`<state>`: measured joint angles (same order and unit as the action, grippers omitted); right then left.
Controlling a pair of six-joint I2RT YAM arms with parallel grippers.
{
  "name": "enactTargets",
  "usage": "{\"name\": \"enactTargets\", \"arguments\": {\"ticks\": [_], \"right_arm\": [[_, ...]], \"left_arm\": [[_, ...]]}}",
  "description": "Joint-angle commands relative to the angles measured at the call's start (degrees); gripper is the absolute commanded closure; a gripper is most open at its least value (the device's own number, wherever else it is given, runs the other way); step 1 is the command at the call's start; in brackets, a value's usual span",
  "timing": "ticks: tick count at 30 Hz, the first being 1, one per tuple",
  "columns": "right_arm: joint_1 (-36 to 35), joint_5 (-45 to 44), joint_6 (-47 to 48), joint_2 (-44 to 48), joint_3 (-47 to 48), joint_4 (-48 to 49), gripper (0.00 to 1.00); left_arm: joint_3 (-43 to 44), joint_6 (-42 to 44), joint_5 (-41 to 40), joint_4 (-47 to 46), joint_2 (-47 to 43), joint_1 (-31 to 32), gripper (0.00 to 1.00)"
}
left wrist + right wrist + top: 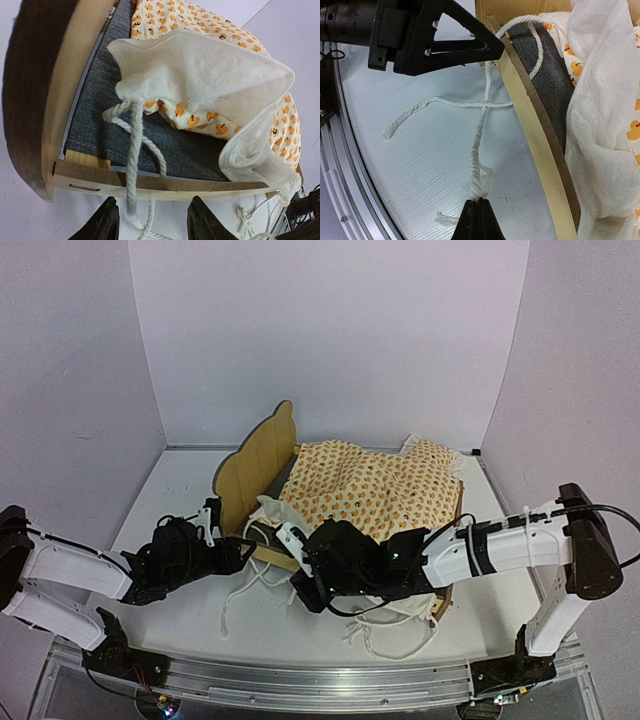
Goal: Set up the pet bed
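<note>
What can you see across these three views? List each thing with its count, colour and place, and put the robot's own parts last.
pet bed: one, light plywood with a dark grey base, mid-table, headboard to the left.
bedding: one, orange print with a white ruffle, lying on the bed, one near corner turned up showing white.
cords: several, white, trailing from the bedding over the bed's near edge onto the table.
table: one, white, under everything.
rail: one, silver, along the near edge.
left gripper: one, black, open, at the bed's near side, a cord hanging between its fingers.
right gripper: one, black, shut on the frayed end of one of the cords, beside the bed's near side.
</note>
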<state>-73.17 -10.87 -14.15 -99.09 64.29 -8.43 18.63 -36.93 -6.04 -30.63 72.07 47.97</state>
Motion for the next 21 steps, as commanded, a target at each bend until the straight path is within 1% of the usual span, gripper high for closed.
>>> {"name": "enactTargets", "arguments": {"ticks": [1,5,7,10,13,17,21], "right_arm": [[-0.22,0.85,0.53,3.35,-0.15,2.08,1.00],[-0.22,0.19,0.74,3.68,0.13,2.07,1.00],[-0.03,-0.56,0.29,3.43,0.40,2.09,1.00],[1.72,1.18,-2.36,2.65,1.18,2.73,1.00],[3.66,3.51,-3.72,0.34,3.40,4.06,1.00],[4.77,5.35,-2.03,-3.99,9.08,4.38,1.00],[5.10,4.67,0.62,-9.44,16.42,4.04,1.00]], "left_arm": [[1.63,1.76,-0.26,-6.84,2.35,0.11,0.56],[1.95,1.07,-0.80,-6.82,2.60,0.07,0.66],[1.89,1.19,-0.45,-6.79,2.63,-0.05,0.75],[1.50,0.96,0.42,-6.73,1.78,-0.32,0.89],[0.80,0.95,1.20,-6.59,-0.75,-0.43,1.00],[-0.14,1.60,1.95,-5.16,-4.46,-0.46,1.00],[-0.27,1.94,3.59,-3.50,-7.42,-0.50,1.00]]}}
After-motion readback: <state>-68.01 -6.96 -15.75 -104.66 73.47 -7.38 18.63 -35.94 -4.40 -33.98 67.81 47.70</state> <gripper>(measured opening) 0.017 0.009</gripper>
